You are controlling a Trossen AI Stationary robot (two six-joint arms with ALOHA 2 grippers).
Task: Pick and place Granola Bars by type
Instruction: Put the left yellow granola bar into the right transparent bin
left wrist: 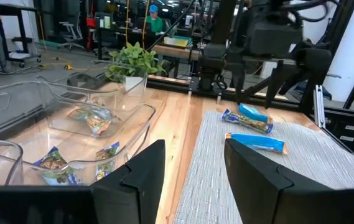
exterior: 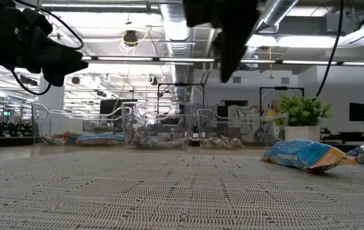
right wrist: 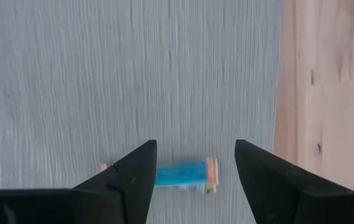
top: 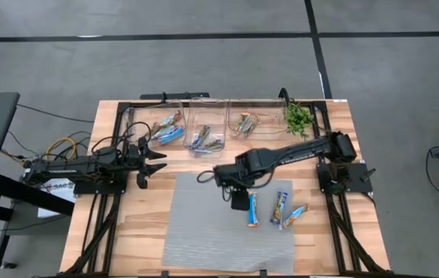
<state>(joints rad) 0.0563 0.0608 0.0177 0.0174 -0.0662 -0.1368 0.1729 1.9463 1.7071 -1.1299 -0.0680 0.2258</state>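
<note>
Three granola bars lie flat on the grey mat (top: 204, 232): a bright blue one (top: 253, 208), a blue-and-yellow one (top: 281, 207) and another (top: 295, 216). More bars lie in the three clear bins (top: 207, 116) at the far edge. My right gripper (top: 238, 199) hangs open above the mat, pointing down, just left of the bright blue bar (right wrist: 183, 174), which shows beyond its fingertips (right wrist: 195, 146). In the low view it (exterior: 233, 38) is well above the mat. My left gripper (top: 156, 161) waits open at the mat's left, in front of the bins (left wrist: 195, 146).
A small green plant (top: 299, 117) stands right of the bins at the far edge. The bins hold bars: left (top: 169, 127), middle (top: 205, 140), right (top: 244, 123). Bare mat lies toward the near edge and its left half. Arm bases and black frame rails flank the table.
</note>
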